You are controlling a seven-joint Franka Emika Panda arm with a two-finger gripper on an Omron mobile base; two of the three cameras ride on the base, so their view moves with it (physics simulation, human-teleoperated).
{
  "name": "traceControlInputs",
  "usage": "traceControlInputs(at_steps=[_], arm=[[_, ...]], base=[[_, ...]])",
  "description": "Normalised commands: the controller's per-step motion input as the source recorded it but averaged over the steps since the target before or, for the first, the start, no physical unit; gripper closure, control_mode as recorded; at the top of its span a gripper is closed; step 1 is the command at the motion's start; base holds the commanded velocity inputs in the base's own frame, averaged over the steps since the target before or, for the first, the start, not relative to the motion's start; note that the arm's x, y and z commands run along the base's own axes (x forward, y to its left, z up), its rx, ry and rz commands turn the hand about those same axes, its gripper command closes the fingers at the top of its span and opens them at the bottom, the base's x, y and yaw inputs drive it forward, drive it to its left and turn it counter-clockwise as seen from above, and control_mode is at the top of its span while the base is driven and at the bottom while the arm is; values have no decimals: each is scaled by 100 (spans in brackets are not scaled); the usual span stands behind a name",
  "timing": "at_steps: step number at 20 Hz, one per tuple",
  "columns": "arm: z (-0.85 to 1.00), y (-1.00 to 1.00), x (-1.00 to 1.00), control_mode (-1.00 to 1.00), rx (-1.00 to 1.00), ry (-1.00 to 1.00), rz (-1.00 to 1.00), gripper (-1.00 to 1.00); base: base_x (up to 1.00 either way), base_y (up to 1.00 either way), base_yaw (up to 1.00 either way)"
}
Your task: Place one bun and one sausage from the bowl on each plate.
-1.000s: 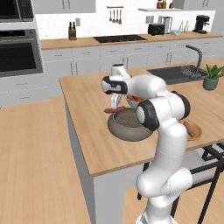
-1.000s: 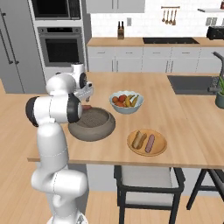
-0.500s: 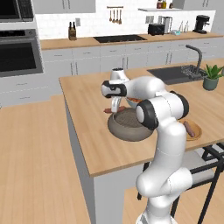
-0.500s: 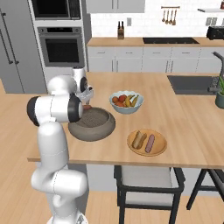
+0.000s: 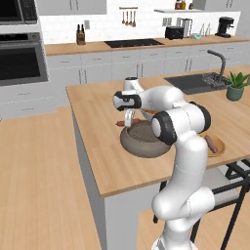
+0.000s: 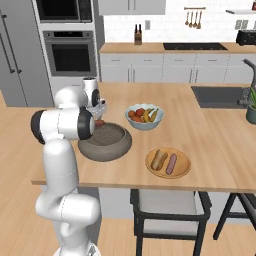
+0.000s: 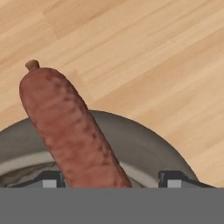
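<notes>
The dark grey bowl (image 5: 142,147) (image 6: 106,150) sits near the island's left edge. A brown sausage (image 7: 70,127) (image 5: 120,123) (image 6: 100,122) lies slanted over the bowl's far rim (image 7: 144,144), one end out over the wooden counter. My gripper (image 7: 111,180) (image 5: 129,118) (image 6: 98,114) points down at that rim, open, with one fingertip (image 7: 51,179) against the sausage and the other a little apart from it. The tan wooden plate (image 6: 183,171) (image 5: 218,150) to the right of the bowl carries a bun (image 6: 159,159) and a sausage (image 6: 171,163).
A pale bowl of fruit (image 6: 144,117) stands just behind the grey bowl. A sink (image 5: 195,80) and a potted plant (image 5: 236,86) are at the island's far right. A stool (image 6: 170,207) stands under the front edge. The counter edge lies close left of the gripper.
The hand has dropped slightly toward the bowl's rim, and its fingers have drawn closer together around the sausage. The bowl and plate have not moved.
</notes>
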Motion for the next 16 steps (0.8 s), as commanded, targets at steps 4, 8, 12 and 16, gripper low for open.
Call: traceControlInputs(at_steps=[4, 8, 12, 16], arm=[[0, 0, 0, -100, 0, 0, 0, 100], [0, 0, 0, -100, 0, -2, 0, 100], [42, 0, 0, -100, -1, -8, 0, 100], [70, 0, -6, -100, 0, -14, 0, 100]], base=[[0, 0, 0], [0, 0, 0], [0, 0, 0], [0, 0, 0]])
